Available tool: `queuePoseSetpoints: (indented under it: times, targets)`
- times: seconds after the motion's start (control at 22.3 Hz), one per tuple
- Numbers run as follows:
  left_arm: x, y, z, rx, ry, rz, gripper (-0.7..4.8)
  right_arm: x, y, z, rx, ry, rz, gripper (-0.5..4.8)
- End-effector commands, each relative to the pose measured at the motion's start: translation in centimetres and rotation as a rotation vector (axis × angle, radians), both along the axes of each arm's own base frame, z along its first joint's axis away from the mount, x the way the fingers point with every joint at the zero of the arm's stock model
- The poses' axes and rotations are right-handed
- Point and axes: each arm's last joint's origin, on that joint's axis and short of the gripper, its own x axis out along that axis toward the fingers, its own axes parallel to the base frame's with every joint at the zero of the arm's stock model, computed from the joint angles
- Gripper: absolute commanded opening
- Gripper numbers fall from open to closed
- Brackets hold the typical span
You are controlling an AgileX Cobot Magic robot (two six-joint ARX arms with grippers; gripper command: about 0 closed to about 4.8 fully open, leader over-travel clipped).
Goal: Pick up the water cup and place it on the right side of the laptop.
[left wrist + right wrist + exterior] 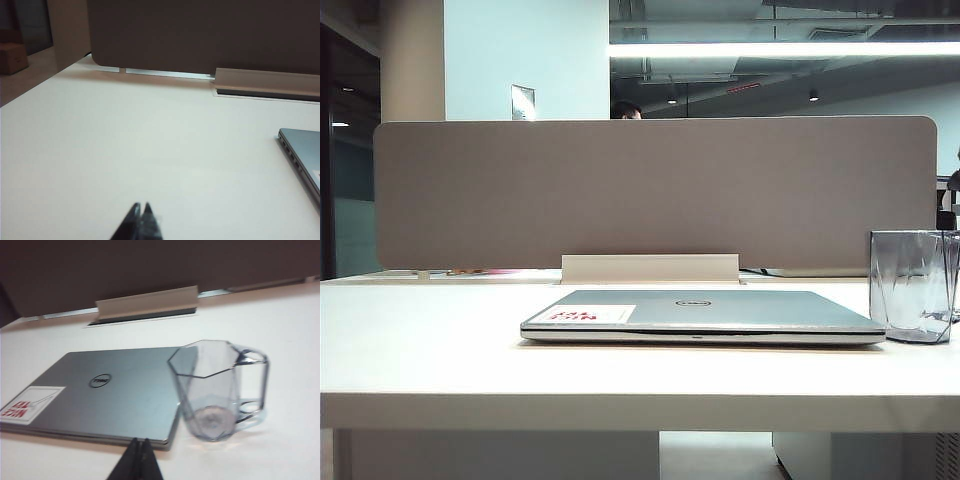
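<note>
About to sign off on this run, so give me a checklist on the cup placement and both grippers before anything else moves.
1. Water cup stands to the right of the laptop: ok.
2. Cup upright on the table, mouth up, handle pointing away from the laptop: ok.
3. Cup clear of the laptop's edge: cannot tell, they sit very close.
4. Right gripper shut, holding nothing, low over the table in front of the laptop: ok.
5. Left gripper shut, empty, over bare table left of the laptop: ok.
6. Laptop lid closed, flat: ok.
</note>
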Motion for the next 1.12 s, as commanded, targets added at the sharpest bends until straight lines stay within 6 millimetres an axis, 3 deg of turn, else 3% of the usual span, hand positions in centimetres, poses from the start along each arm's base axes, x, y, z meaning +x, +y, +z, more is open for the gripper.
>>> queuePoseSetpoints:
  times: [0.04,0.31,0.58,1.12]
  targets:
    - [-0.02,-0.02,0.26,0.008,-0.016,-0.004,-0.03,0.11,-0.16,-0.19,-0.015,-0.016,-0.04,-0.08]
    - [-0.01,-0.05,0.26,0.008,-0.016,-0.008,-0.03,0.33,-0.18,-0.86,-0.059,-0.04,-0.048,-0.08]
    - [-0.01,-0.06,0.26,0.008,-0.016,-0.009,-0.03,0.36,-0.59,-0.91,-0.076,-0.032,-0.189,-0.08]
    - [-0.01,-0.06,0.24,0.008,-0.014,-0.009,-0.03,0.36,-0.64,-0.95,-0.253,-0.043,-0.198,-0.08]
